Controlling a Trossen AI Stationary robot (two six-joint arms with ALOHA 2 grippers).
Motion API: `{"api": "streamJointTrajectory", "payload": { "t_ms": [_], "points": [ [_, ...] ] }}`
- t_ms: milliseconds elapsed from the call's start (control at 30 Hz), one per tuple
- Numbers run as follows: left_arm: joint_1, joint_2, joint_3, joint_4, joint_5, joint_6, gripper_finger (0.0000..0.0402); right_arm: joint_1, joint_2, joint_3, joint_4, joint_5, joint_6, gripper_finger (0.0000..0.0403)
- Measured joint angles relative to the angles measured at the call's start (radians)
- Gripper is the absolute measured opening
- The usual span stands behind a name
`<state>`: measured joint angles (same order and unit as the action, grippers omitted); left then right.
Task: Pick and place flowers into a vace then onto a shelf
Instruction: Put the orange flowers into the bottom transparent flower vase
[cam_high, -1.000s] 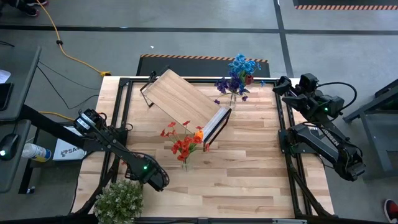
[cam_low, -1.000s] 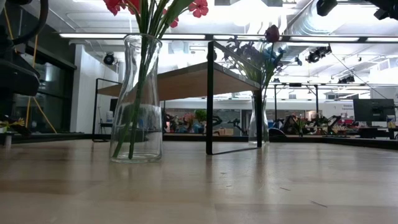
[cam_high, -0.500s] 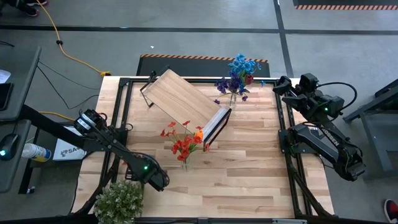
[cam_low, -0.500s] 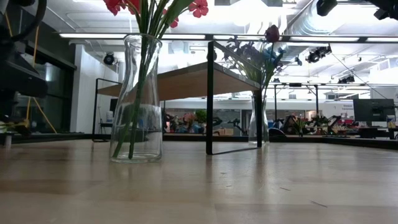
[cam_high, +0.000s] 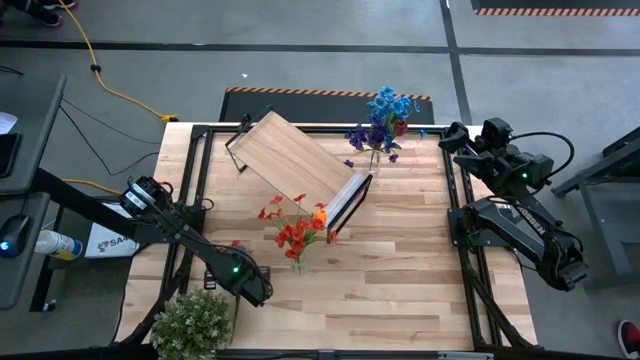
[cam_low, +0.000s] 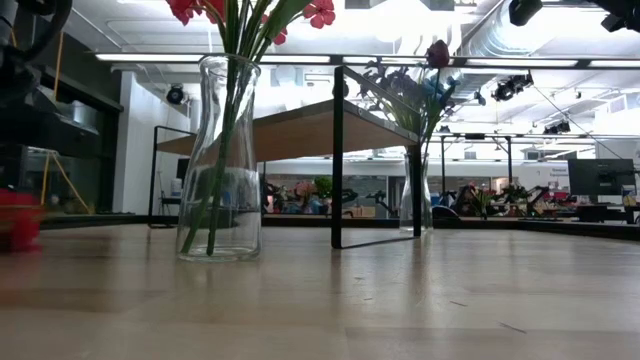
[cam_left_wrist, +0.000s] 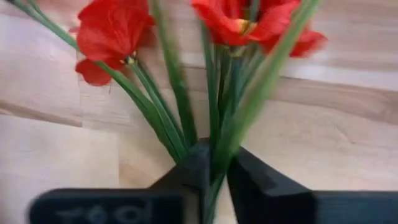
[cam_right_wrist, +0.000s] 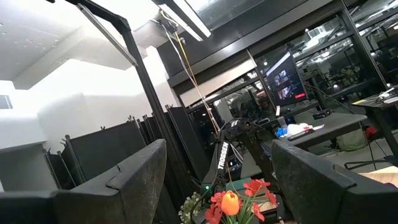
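Observation:
My left gripper (cam_left_wrist: 216, 180) is at the table's near left (cam_high: 252, 288), shut on a bunch of red flowers (cam_left_wrist: 115, 34) with green stalks; one red bloom (cam_low: 15, 215) shows at the low view's left edge. A glass vase (cam_low: 222, 160) at mid-table holds more red and orange flowers (cam_high: 295, 232). A second vase (cam_low: 417, 195) with blue and purple flowers (cam_high: 382, 120) stands at the far edge beside the shelf (cam_high: 292, 160), which rests on its black frame. My right gripper (cam_right_wrist: 217, 155) stands open at the table's far right (cam_high: 458, 138), with nothing between its fingers. My left gripper pinches several green stalks (cam_left_wrist: 219, 158) of the red bunch between its two fingers, well below the blooms. The fingers point down at the table, and the stalks run on past them toward the blooms. Whether the bunch is clear of the wood I cannot tell.
A bushy pale-green leafy clump (cam_high: 190, 322) sits at the near left corner, close beside my left arm. The shelf lies askew across the far middle. Bare planks (cam_high: 400, 290) stretch along the near side and the right half.
My left gripper has shut on the stalks of the red bunch. A red bloom has come into the low view at its left edge, where none showed before.

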<state>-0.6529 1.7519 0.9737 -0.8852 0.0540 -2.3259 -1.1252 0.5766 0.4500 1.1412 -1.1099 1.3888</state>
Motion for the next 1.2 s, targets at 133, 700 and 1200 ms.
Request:
{"api": "streamJointTrajectory", "payload": {
  "t_ms": [133, 700, 1200],
  "points": [
    [-0.001, 0.000, -0.001, -0.006, -0.032, -0.016, 0.0033, 0.000, 0.000, 0.000, 0.000, 0.000, 0.001, 0.0279],
    [0.059, -0.007, 0.122, -0.366, -0.229, -0.016, 0.0034, 0.000, 0.000, 0.000, 0.000, 0.002, 0.024, 0.0279],
    [0.072, -0.147, 0.349, -0.689, -0.387, -0.009, 0.0034, 0.000, 0.000, 0.000, 0.000, 0.019, 0.018, 0.0279]
  ]
}}
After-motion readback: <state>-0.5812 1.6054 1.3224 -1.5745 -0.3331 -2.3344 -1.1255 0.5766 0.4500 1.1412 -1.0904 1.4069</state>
